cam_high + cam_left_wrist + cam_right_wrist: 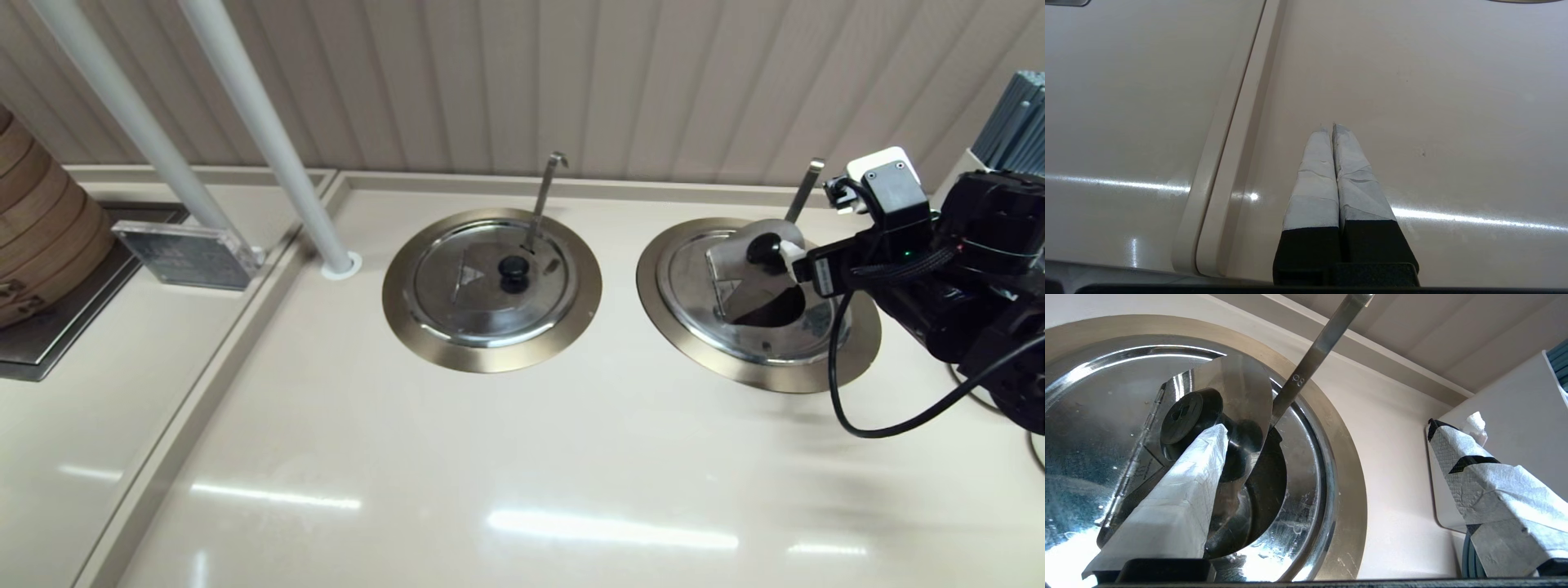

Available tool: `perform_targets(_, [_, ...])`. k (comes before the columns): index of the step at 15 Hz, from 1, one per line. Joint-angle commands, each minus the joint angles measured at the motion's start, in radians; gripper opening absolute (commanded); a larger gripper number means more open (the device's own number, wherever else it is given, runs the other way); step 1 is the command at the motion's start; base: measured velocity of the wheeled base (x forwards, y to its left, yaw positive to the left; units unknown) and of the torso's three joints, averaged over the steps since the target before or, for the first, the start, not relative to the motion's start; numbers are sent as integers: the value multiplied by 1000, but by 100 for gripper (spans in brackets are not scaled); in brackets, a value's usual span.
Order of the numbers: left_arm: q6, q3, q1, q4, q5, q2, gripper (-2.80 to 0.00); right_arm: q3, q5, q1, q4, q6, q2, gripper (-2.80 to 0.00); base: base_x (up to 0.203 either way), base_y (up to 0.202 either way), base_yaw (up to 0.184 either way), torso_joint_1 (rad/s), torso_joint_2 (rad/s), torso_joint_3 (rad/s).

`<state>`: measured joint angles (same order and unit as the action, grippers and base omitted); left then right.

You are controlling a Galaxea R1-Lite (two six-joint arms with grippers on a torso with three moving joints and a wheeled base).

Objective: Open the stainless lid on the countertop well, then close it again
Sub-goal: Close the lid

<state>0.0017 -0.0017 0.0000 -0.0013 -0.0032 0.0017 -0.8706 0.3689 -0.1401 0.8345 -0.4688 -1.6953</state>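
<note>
The stainless lid point(694, 282) covers the right-hand countertop well, whose bronze ring point(816, 377) shows around it. Its hinged half point(1241, 388) is tilted up, exposing the dark inside of the well point(1267, 486). The black knob point(763, 247) sits on that raised half. My right gripper point(1327, 426) is open; one taped finger point(1184, 490) presses against the knob from beneath, the other finger point(1490, 490) stands far off to the side, touching nothing. The flat-tipped ladle handle point(806, 189) sticks out through the slot. My left gripper point(1327, 127) is shut and empty over bare countertop, outside the head view.
The twin lid point(490, 282) with its hook-tipped ladle handle point(545, 196) lies shut to the left. Further left are a white pole point(269, 139), an acrylic sign point(184, 255) and a bamboo steamer point(41, 237). A white container point(1515, 416) stands close on the right.
</note>
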Motion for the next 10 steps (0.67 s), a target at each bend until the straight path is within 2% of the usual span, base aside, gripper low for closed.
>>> perform_targets(1, [0, 0, 0, 0, 0, 1, -280, 5, 2, 11, 5, -5, 0, 0, 0, 0, 0, 0, 0, 0])
perform_targets(10, [0, 0, 0, 0, 0, 1, -280, 44, -1, 16, 2, -13, -6, 0, 0, 0, 0, 0, 0, 0])
